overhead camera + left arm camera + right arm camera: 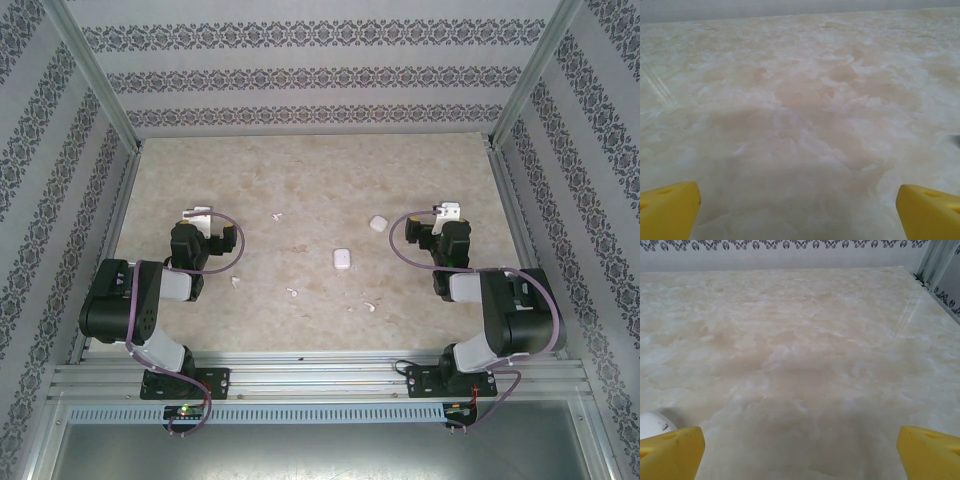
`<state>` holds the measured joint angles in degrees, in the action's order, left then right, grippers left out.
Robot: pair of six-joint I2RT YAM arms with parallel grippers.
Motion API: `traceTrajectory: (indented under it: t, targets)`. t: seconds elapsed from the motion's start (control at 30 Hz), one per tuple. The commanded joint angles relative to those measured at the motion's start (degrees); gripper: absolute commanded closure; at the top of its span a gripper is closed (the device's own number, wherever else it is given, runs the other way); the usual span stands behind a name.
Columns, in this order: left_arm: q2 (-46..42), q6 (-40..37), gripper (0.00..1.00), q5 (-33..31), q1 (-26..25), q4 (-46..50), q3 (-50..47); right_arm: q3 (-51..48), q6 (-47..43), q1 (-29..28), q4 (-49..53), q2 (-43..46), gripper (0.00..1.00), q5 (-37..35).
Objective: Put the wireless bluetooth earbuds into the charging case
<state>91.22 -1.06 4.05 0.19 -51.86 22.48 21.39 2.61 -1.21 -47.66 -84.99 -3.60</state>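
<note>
Four tiny white earbuds lie scattered on the marble tabletop: one (277, 216) toward the back, one (236, 281) by the left arm, one (292, 293) near the front middle, one (368, 306) front right of centre. Two white rounded-square charging cases lie shut, one in the middle (342, 259), one (378, 223) just left of the right gripper (447, 211). That case's edge (652, 424) peeks in beside the right gripper's left finger. Both the left gripper (797, 200) (195, 213) and the right gripper (800, 440) are open, with bare table between the yellow fingertips.
Patterned walls and aluminium posts (108, 100) close in the table on three sides. A metal rail (320, 375) runs along the near edge under the arm bases. Purple cables (232, 245) loop beside each wrist.
</note>
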Motion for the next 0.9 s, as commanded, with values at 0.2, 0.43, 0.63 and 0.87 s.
traceTrajectory:
  t: [0.2, 0.43, 0.63, 0.87]
  targets:
    - [-11.55, 4.25, 0.01, -3.12, 0.69, 15.1, 2.66, 16.52, 13.7, 0.51, 45.02, 15.01, 0.02, 6.48]
    - [-15.37, 7.07, 0.08, 3.0, 0.69, 44.85, 16.66, 18.68, 27.07, -11.88, 66.23, 21.49, 0.06, 6.52]
    - [-15.64, 10.6, 0.1, 11.63, 0.69, 63.64, 26.82, 20.81, 33.62, -26.06, 73.82, 16.95, 0.11, 4.66]
    - [-13.08, 16.73, 0.0, 18.06, -0.56, 69.79, 27.69, 33.52, 30.2, -32.62, 82.61, 5.29, 0.16, 0.68]
